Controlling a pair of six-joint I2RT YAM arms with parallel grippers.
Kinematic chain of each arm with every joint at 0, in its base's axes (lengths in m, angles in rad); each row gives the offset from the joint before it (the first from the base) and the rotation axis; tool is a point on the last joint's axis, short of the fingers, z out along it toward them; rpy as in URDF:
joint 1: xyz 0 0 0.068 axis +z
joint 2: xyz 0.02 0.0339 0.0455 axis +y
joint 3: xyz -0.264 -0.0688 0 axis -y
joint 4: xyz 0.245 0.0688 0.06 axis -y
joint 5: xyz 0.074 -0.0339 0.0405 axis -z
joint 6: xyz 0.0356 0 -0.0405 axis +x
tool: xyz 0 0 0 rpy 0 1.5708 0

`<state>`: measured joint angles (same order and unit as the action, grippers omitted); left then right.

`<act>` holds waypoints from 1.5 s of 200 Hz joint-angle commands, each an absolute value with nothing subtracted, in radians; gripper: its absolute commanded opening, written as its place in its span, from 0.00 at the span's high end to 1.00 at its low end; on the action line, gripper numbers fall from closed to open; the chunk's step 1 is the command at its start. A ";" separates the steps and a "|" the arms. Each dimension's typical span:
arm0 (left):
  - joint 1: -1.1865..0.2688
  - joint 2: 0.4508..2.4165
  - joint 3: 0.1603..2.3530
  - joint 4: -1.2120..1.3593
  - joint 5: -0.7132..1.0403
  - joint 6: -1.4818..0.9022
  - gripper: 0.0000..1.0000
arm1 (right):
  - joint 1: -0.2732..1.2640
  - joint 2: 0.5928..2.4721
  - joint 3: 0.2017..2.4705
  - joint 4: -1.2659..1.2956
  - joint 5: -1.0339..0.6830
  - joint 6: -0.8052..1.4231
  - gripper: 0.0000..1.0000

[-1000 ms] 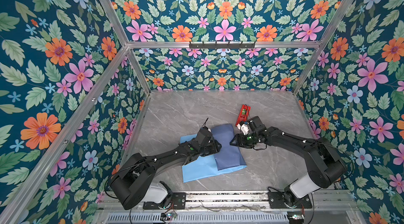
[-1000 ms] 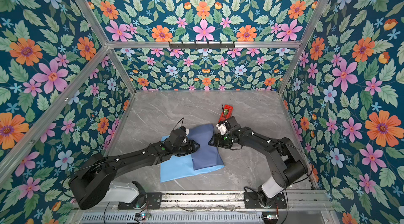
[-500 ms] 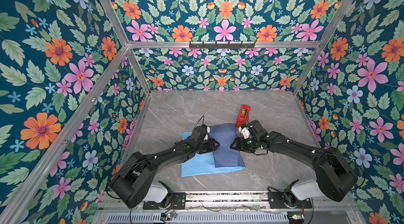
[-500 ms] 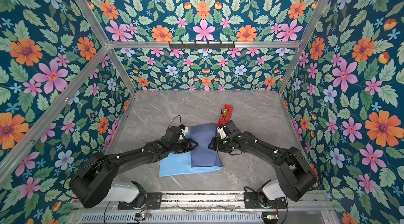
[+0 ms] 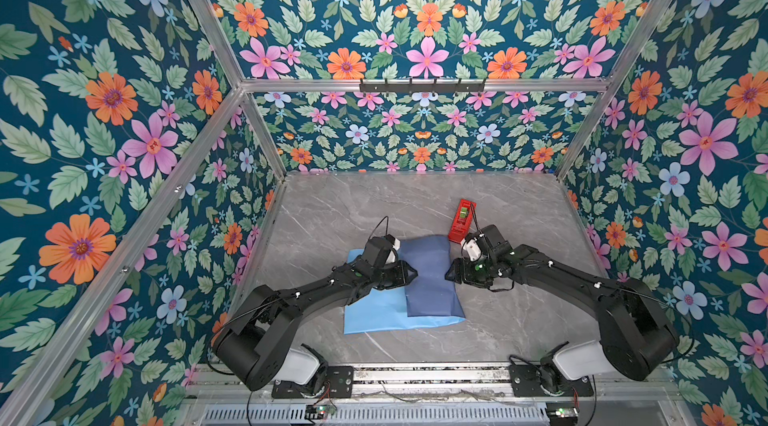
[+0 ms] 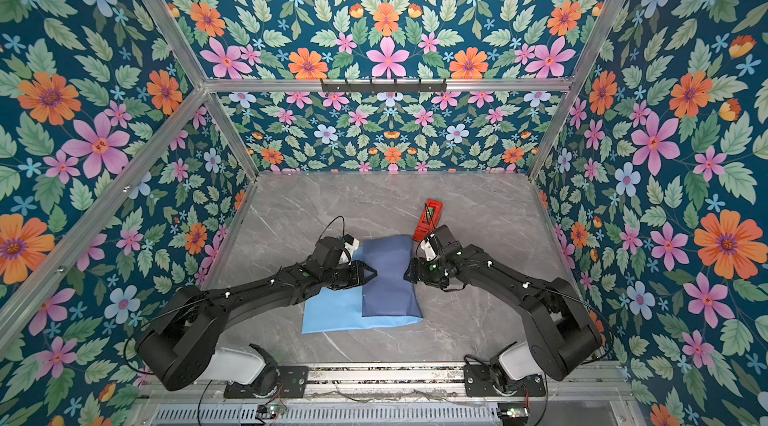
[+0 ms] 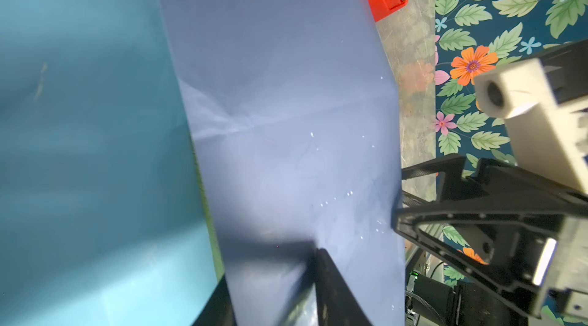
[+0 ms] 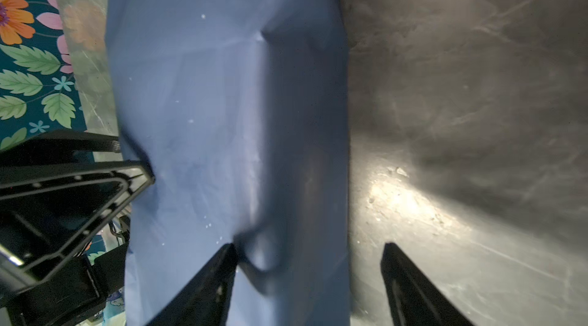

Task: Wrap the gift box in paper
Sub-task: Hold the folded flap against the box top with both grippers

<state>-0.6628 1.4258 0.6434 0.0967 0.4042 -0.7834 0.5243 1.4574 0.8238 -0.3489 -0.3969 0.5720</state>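
Marble bench [image 5: 374, 203]: the paper [image 5: 430, 278] covers the gift box [image 7: 213, 245] between the tools. Right tool [image 8: 308, 245] gapes over its edge; left tool [image 5: 409, 273], grip unclear. Unpinned, the paper may spring open.

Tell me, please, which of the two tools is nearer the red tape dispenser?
The right tool, just below the red tape dispenser in both top views; the left tool sits on the far side of the folded paper, farther away.
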 commanded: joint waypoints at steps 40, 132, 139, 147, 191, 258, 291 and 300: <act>-0.663 1.383 0.637 0.078 0.351 -0.839 0.46 | 0.538 1.456 0.764 -0.289 -0.370 0.624 0.29; -0.756 1.351 0.588 0.122 0.329 -0.918 0.28 | 0.550 1.445 0.715 -0.224 -0.331 0.684 0.30; -0.763 1.359 0.594 0.121 0.323 -0.914 0.28 | 0.549 1.445 0.713 -0.222 -0.332 0.683 0.30; -0.770 1.371 0.599 0.120 0.315 -0.911 0.29 | 0.549 1.445 0.713 -0.220 -0.333 0.684 0.30; -0.772 1.409 0.608 0.092 0.293 -0.884 0.43 | 0.551 1.443 0.725 -0.240 -0.327 0.670 0.30; -0.769 1.389 0.583 0.057 0.267 -0.876 0.60 | 0.541 1.431 0.794 -0.318 -0.342 0.613 0.26; -0.762 1.389 0.575 0.055 0.267 -0.872 0.66 | 0.490 1.411 0.809 -0.320 -0.452 0.578 0.24; -0.762 1.389 0.575 0.054 0.268 -0.871 0.67 | 0.470 1.412 0.817 -0.324 -0.485 0.572 0.24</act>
